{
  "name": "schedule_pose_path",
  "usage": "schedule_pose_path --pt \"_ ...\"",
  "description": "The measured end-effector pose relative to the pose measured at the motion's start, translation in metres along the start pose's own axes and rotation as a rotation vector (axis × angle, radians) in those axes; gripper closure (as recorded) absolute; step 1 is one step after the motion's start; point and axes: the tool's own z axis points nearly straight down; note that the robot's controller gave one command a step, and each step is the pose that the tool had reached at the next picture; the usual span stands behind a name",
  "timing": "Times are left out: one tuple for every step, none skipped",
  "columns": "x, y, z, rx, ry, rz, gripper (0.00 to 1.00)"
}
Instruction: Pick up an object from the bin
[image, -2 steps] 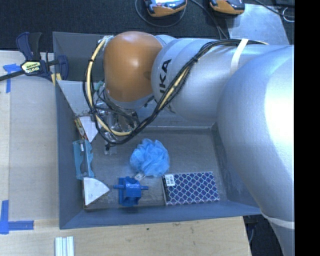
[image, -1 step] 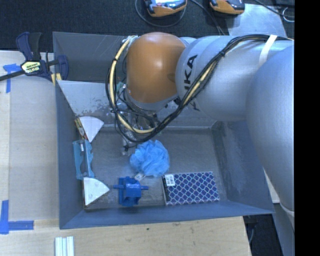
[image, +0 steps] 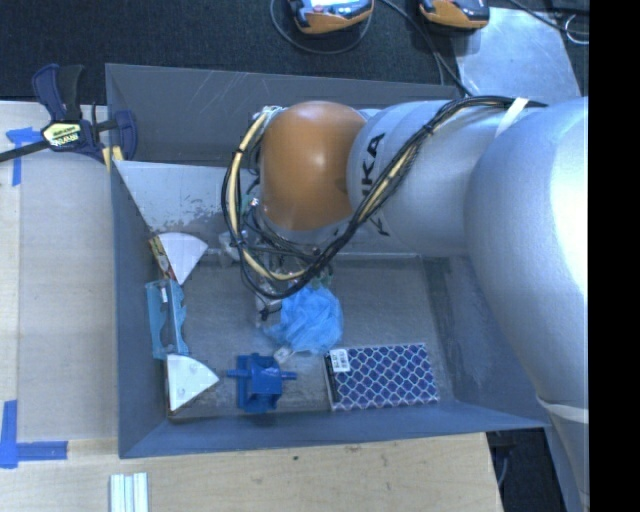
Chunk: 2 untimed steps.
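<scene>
A dark part of my gripper (image: 265, 306) pokes out below the arm's cables, near the middle of the bin. It sits right at the left edge of a crumpled light-blue cloth-like thing (image: 312, 320). Whether it touches that thing is hidden. A small dark-blue plastic piece (image: 262, 383) lies just below, near the bin's front wall. A flat navy box with a white lattice pattern (image: 383, 376) rests to the right of it.
Along the bin's left side lie a white wedge (image: 183, 254), a pale blue clear packet (image: 165, 318) and a second white wedge (image: 190, 380). The arm with its orange cover hangs over the bin's back and right half.
</scene>
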Motion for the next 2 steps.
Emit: schedule_pose_path --pt "0.005 -0.040 -0.023 0.006 -0.019 -0.074 0.00" --pt "0.035 -0.048 -0.082 0.002 -0.011 0.117 0.00"
